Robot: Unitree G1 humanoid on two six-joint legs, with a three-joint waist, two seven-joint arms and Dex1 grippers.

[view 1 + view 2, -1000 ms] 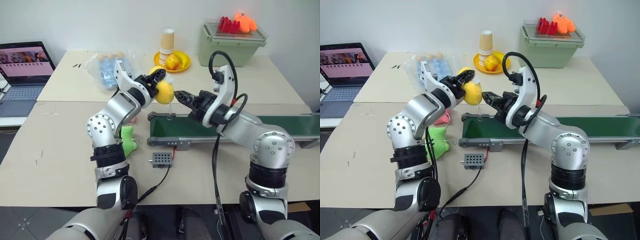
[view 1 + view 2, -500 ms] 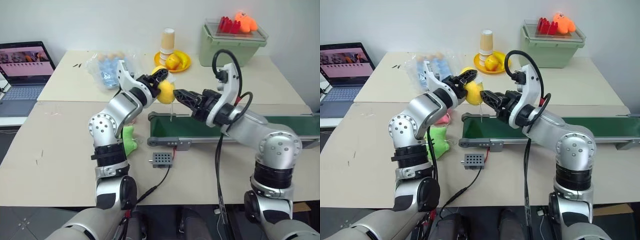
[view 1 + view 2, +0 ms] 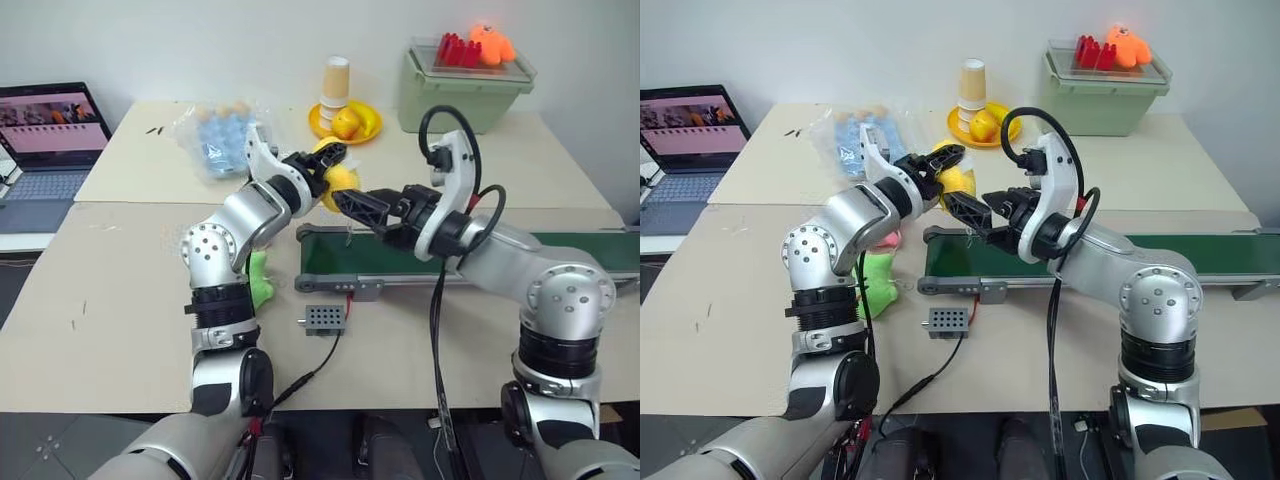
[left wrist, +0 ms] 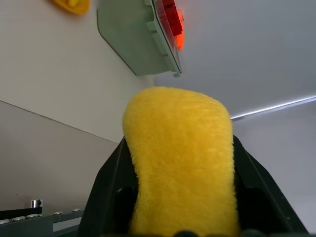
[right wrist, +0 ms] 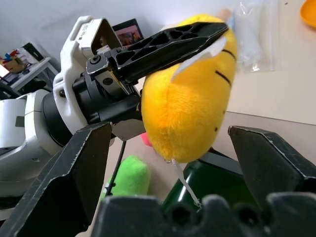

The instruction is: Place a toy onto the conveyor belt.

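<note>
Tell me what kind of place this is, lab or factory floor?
Most likely a robotics lab or demo room, not a factory: a short conveyor belt sits on plain tables, an open laptop stands to the left, and plush toys and a storage bin serve as props.

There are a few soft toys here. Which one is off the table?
The yellow plush toy: the left gripper holds it in the air above the conveyor belt, while the green toy and pink toy lie on the table.

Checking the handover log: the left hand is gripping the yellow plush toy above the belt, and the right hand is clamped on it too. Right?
Not quite. The left hand does grip the yellow plush toy above the conveyor belt, but the right hand stands open around it, not clamped, as the right wrist view shows.
</note>
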